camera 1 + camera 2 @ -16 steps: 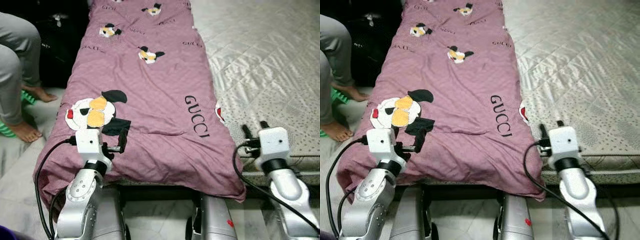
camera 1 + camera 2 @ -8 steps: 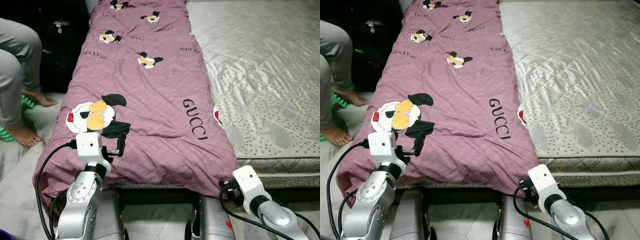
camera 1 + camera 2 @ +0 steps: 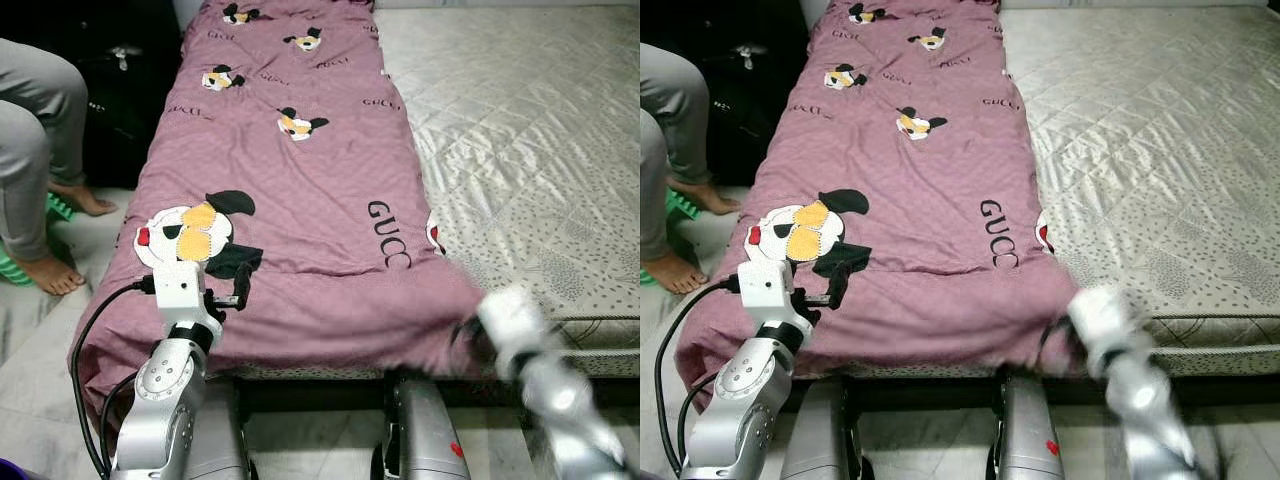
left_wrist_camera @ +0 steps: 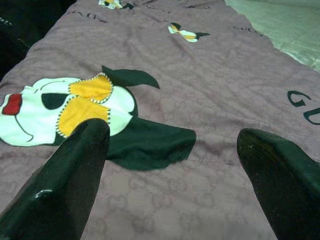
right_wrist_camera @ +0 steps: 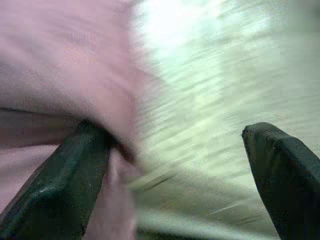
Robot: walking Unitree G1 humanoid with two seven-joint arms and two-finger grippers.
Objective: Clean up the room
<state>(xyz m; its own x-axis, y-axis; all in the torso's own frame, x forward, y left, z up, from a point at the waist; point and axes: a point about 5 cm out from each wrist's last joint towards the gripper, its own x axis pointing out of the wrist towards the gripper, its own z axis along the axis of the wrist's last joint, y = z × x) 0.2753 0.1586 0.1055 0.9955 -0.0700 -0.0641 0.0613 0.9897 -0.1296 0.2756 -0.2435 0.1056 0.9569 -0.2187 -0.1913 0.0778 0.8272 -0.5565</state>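
left gripper (image 4: 172,145) spread wide above the mauve cartoon-print quilted blanket (image 3: 290,190) – blurred right gripper (image 5: 175,165), fingers apart, at its corner beside the grey mattress (image 3: 530,150).

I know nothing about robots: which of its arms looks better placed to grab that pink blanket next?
Probably the right. The right gripper is at the blanket's near corner by the mattress, fingers open about its edge. The left gripper hovers over the flat top, with no edge between its fingers.

Seated person's legs (image 3: 35,150), bare feet
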